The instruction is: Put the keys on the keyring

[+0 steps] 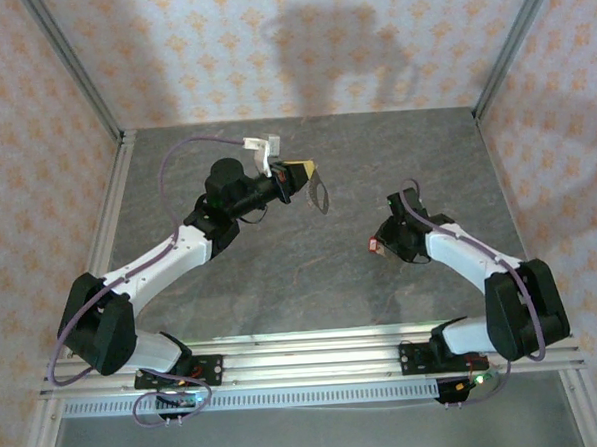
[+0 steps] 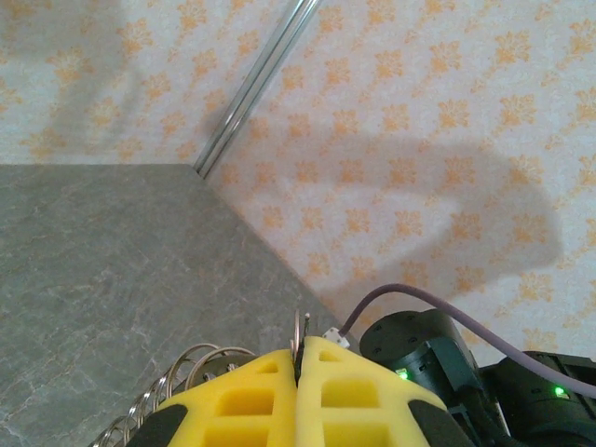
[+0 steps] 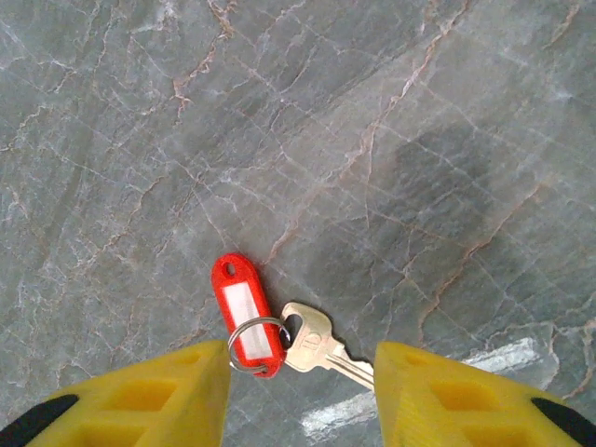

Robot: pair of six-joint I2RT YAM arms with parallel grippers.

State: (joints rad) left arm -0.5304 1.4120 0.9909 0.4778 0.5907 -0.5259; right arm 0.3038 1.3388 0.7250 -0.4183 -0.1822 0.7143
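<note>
The left arm reaches out over the far half of the grey marbled surface, about midway between its left and right edges. Its left claw is pressed closed on the keyring, which juts from the yellow tips as a pale oval loop. From the left wrist, the two yellow fingers meet flat against each other, with a thin metal edge of the keyring pinched in the seam. A few silvery wire loops curl out beside the left-hand finger. The ring hangs well clear of the surface.

The right arm is bent in over the right half of the surface, roughly halfway between the near and far edges. The right claw points down there, with the key just beside its tip. From the right wrist, that claw stands parted, a yellow finger on either side. The key lies flat on the stone between them, touching neither finger. Its red plastic tag, with a white label, joins the brass-silver blade through a small split ring.
</note>
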